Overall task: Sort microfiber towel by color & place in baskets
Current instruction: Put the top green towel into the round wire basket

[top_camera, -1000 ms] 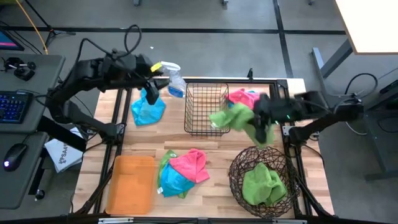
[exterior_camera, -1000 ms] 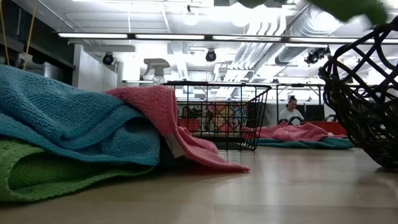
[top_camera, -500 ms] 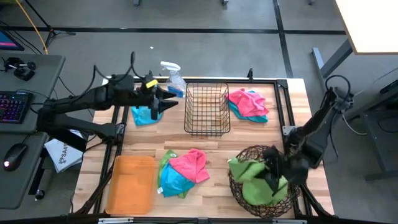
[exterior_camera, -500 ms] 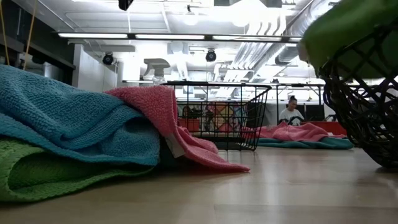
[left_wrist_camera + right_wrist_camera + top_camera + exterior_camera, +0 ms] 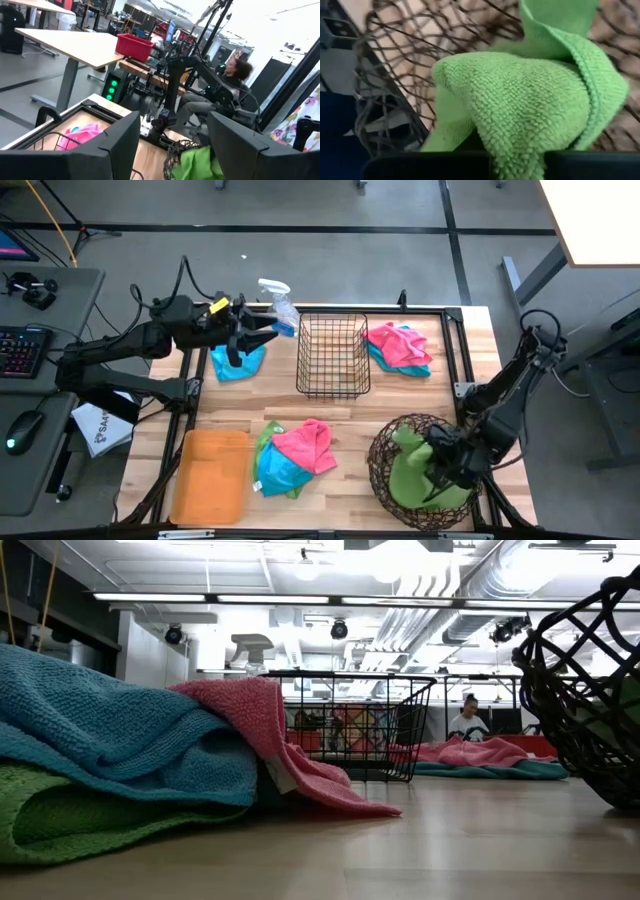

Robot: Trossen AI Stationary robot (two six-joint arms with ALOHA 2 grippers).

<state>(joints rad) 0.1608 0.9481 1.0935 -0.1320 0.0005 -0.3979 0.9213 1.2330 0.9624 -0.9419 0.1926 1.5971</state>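
Observation:
My right gripper (image 5: 437, 465) is down inside the round dark woven basket (image 5: 385, 448), shut on a green towel (image 5: 410, 448) that fills the right wrist view (image 5: 530, 95). My left gripper (image 5: 262, 335) is open and empty (image 5: 172, 145) at the far left, high above a teal towel (image 5: 237, 365) that lies on the table. The black wire basket (image 5: 333, 355) stands at the far middle. A pink towel on a teal one (image 5: 398, 345) lies to its right. A pile of green, teal and pink towels (image 5: 290, 455) lies at the near middle. The orange tray (image 5: 210, 475) is at the near left. My right gripper pinches a thin part of the green towel (image 5: 516, 150) between its two fingers. The fingers come from above, pointing down into the round basket. The towel lies slack in the basket, on more green cloth (image 5: 415, 485).
A clear spray bottle with a white trigger (image 5: 277, 302) stands beside my left gripper at the far edge. In the low view the near pile (image 5: 120, 770) fills the left, the wire basket (image 5: 350, 725) the middle and the round basket (image 5: 590, 700) the right. A person (image 5: 235, 75) sits beyond the table.
My right gripper has carried the green towel from beside the wire basket toward the table's near edge and down into the round basket, where the towel now lies. My left arm has stayed high over the teal towel.

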